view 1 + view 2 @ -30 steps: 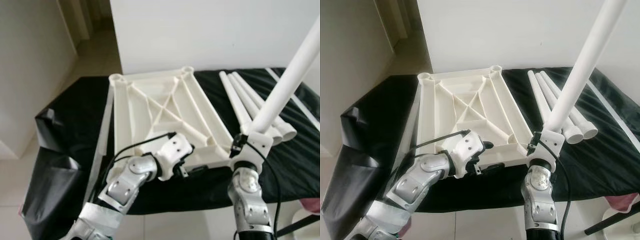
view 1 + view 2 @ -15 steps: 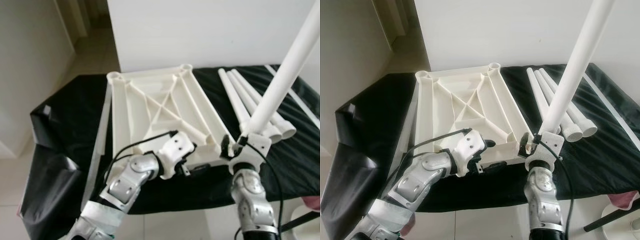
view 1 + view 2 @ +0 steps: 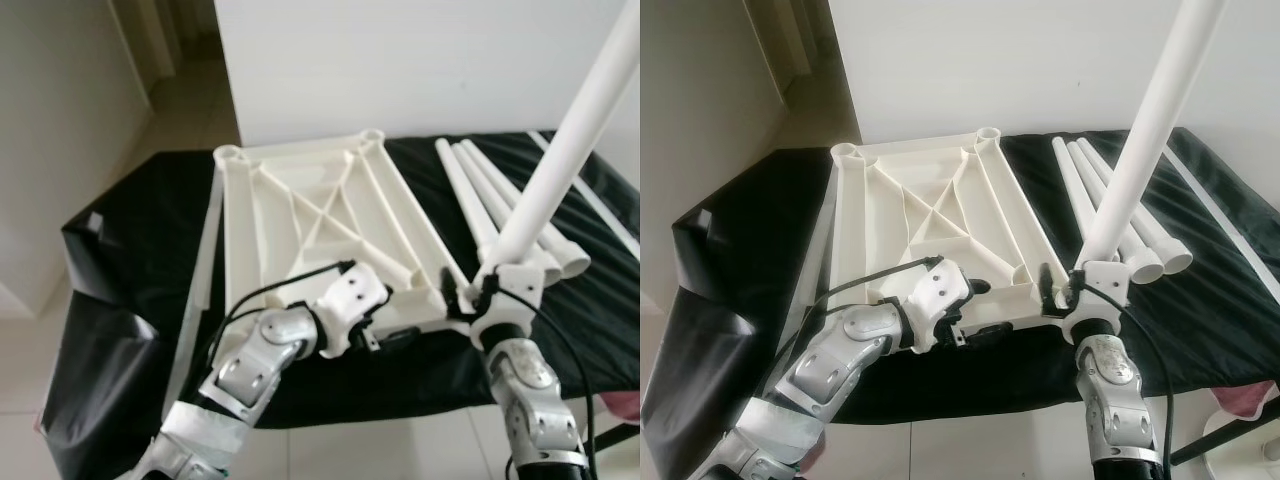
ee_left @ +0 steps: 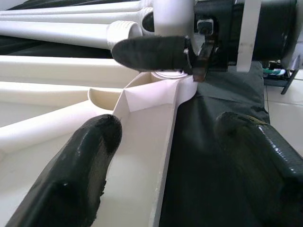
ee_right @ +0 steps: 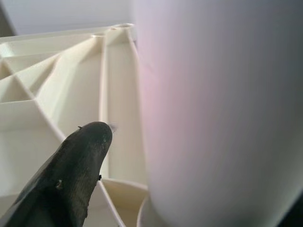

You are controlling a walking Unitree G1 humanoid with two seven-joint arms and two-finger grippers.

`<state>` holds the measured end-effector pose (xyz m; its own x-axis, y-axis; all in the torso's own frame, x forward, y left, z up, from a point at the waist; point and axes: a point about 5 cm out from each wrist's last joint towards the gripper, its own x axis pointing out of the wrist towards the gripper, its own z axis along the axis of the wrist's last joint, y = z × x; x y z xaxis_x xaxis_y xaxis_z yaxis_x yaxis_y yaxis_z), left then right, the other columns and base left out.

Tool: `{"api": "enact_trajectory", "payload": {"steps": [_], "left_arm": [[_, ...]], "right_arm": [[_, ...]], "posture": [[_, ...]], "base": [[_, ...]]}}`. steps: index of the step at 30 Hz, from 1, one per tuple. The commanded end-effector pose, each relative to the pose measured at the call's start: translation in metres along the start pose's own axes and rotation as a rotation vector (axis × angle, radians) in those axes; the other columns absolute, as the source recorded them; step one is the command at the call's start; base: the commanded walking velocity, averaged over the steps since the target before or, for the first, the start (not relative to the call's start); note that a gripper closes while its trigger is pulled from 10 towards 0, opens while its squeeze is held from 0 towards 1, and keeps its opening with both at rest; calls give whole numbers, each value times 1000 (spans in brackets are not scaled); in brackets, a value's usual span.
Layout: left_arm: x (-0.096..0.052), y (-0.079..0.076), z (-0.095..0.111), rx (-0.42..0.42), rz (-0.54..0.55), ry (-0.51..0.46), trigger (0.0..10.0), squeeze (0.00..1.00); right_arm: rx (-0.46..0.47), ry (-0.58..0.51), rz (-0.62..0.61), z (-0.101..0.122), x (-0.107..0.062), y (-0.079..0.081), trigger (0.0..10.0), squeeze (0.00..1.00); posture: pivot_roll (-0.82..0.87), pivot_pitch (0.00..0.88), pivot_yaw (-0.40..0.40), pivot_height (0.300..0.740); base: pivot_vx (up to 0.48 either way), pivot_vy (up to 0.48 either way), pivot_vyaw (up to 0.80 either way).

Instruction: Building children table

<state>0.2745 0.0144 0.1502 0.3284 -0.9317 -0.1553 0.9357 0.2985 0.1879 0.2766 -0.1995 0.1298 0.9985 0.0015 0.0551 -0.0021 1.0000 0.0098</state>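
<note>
A white plastic tabletop (image 3: 300, 220) lies upside down on a black-covered table (image 3: 130, 230). My right gripper (image 3: 478, 296) is shut on a long white leg (image 3: 570, 150), which stands tilted with its lower end at the tabletop's near right corner socket (image 4: 166, 75). In the right wrist view the leg (image 5: 218, 113) sits beside one black finger (image 5: 71, 175). My left gripper (image 4: 165, 156) is open at the tabletop's near edge. One finger (image 4: 75, 170) is over the ribbed underside and the other over the black cloth.
Three loose white legs (image 3: 480, 200) lie side by side on the cloth to the right of the tabletop. A flat white strip (image 3: 595, 195) lies further right. A white wall (image 3: 400, 60) stands behind the table, and tiled floor lies to the left.
My right forearm has swung to the right, and the leg's lower end has stayed at the tabletop's near right corner. The left gripper has stayed at the near edge.
</note>
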Motion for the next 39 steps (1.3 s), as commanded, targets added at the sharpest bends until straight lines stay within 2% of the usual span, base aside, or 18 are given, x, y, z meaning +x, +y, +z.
{"api": "enact_trajectory", "payload": {"steps": [1, 6, 19, 20, 22, 23, 25, 26, 39], "left_arm": [[-1, 1, -2, -1, -23, 17, 10000, 0], [-1, 0, -2, -3, -11, 13, 10000, 0], [0, 0, -2, -4, -7, 10, 10000, 0], [0, 0, -2, -3, -7, 10, 10000, 0], [0, 0, -2, -1, -8, 10, 10000, 0], [0, 0, -1, 0, -7, 10, 10000, 0], [0, 1, -1, 1, -8, 10, 10000, 0], [0, 1, -1, 3, -9, 9, 10000, 0], [-1, 1, -2, 7, -16, 13, 10000, 0]], "right_arm": [[4, -20, 41, 3, 0, 5, 10000, 0], [-88, -55, 198, 15, -3, -4, 10000, 0], [-148, 0, 392, 14, -8, -22, 10000, 0], [-157, 15, 424, 13, -9, -25, 9137, 0], [-164, 26, 444, 13, -9, -27, 9137, 0], [-179, 38, 461, 12, -9, -30, 2510, 0], [-190, 45, 475, 11, -9, -33, 2510, 0], [-196, 49, 479, 11, -8, -35, 0, 0], [-175, 69, 498, 3, -10, -34, 0, 0]], "posture": [[-4, 0, 21, 740], [-4, 0, 12, 740], [-4, 0, 10, 740], [-4, 0, 10, 740], [-4, 0, 10, 740], [-2, 0, 13, 740], [-2, 0, 13, 740], [0, 0, 15, 740], [-2, 0, 23, 740]], "base": [[0, 0, 0], [0, 0, 0], [0, 0, 0], [0, 0, 0], [0, 0, 0], [0, 0, 0], [0, 0, 0], [0, 0, 0], [0, 0, 0]]}}
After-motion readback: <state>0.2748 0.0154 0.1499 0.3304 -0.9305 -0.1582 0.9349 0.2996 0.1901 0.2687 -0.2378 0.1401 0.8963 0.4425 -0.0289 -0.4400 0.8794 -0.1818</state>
